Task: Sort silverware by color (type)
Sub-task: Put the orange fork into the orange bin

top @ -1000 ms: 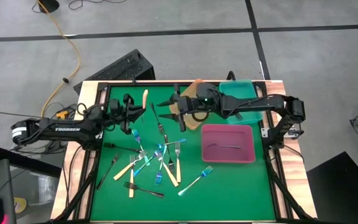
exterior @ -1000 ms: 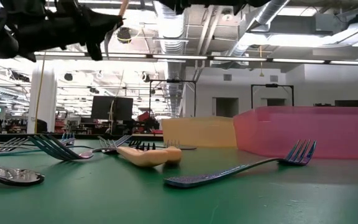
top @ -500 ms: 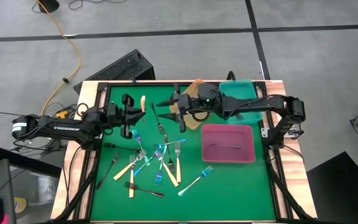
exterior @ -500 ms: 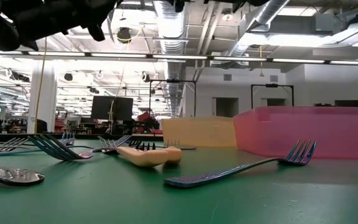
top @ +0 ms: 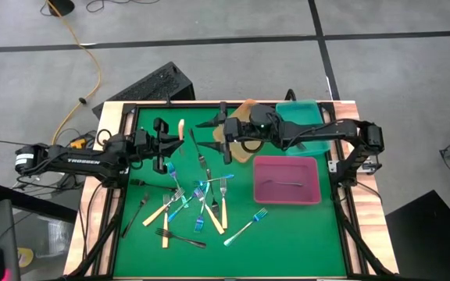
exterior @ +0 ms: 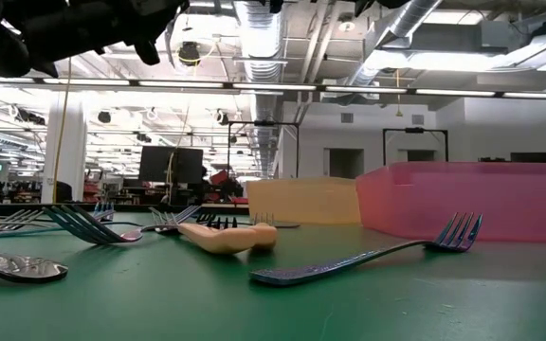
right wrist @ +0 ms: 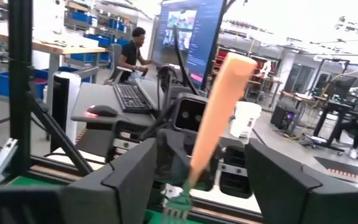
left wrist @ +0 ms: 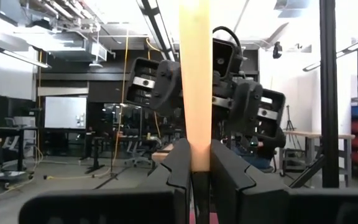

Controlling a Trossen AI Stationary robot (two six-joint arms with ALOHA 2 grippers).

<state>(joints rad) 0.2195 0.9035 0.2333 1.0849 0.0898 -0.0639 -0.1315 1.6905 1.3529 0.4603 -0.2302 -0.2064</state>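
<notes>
Since a second ago the left claw (top: 176, 139) has eased slightly toward the right one, still pinching the cream-handled fork (top: 180, 127) upright above the green bench (top: 287, 226). The right claw (top: 219, 139) stays spread, facing it. Other forks lie scattered nearer.

My left gripper (top: 168, 134) sits left of my right gripper (top: 219, 136). Fork pile (top: 194, 204) below both. 1 fork (top: 280, 183) in tray (top: 312, 195), right of pile.

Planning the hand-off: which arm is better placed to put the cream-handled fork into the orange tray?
The right. Its open gripper waits facing the fork that the left gripper holds, and the orange tray lies under the right arm, on that side of the table.
</notes>
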